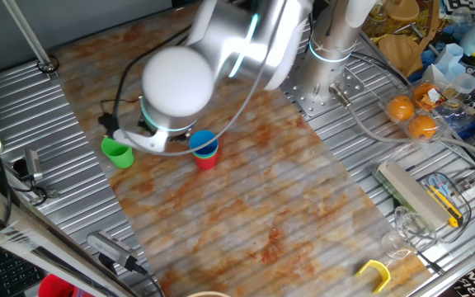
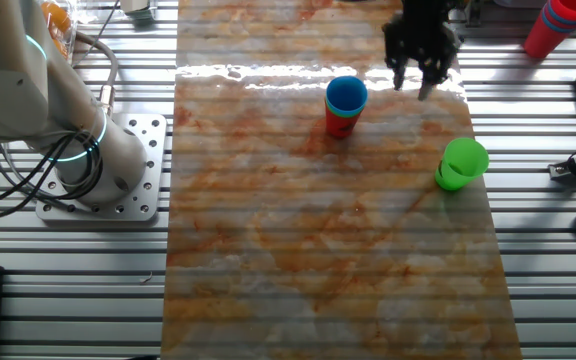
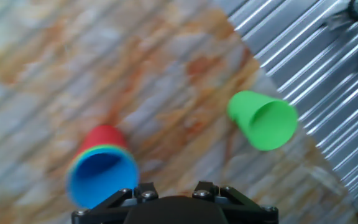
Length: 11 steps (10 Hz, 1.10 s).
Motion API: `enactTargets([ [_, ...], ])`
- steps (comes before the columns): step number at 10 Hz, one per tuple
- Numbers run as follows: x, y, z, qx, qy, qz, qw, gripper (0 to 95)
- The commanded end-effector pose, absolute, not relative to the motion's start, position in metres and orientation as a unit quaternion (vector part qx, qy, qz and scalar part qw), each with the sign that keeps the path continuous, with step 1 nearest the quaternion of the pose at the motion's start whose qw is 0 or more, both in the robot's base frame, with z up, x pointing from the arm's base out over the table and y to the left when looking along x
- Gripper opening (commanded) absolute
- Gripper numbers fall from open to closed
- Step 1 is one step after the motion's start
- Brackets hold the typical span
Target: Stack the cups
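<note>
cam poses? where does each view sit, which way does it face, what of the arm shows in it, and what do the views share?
One fixed view: high, looking down across the mat; arm wrist fills the middle, hiding the gripper.
The other fixed view: high on the opposite side; arm base at left, gripper at the far edge, jaws unclear.
Hand view: on the hand, looking down; only the finger bases show.
Shared: blue cup nested above a red cup, lone green cup.

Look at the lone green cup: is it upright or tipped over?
Upright. The green cup stands alone, mouth up, near the mat's edge, apart from the blue-topped stack; the hand view shows its open rim facing the camera.
</note>
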<state>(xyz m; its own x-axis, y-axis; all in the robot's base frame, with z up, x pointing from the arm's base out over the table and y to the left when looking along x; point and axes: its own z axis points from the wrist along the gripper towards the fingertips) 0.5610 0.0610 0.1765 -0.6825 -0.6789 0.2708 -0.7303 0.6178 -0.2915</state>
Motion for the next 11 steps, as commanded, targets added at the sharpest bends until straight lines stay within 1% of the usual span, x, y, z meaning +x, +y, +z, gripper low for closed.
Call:
enactTargets([
  [1, 0.559, 0.060, 0.178, 0.376, -0.907, 0.178, 0.066, 19.0],
  [4, 0.559, 0.060, 0.178, 0.310, -0.932, 0.172, 0.077, 19.0],
  [6, 0.559, 0.059, 0.177, 0.324, -0.926, 0.175, 0.078, 19.0],
  [8, 0.569, 0.043, 0.171, 0.342, -0.921, 0.175, 0.067, 19.0],
  [11, 0.595, 0.011, 0.151, 0.360, -0.917, 0.165, 0.041, 19.0],
])
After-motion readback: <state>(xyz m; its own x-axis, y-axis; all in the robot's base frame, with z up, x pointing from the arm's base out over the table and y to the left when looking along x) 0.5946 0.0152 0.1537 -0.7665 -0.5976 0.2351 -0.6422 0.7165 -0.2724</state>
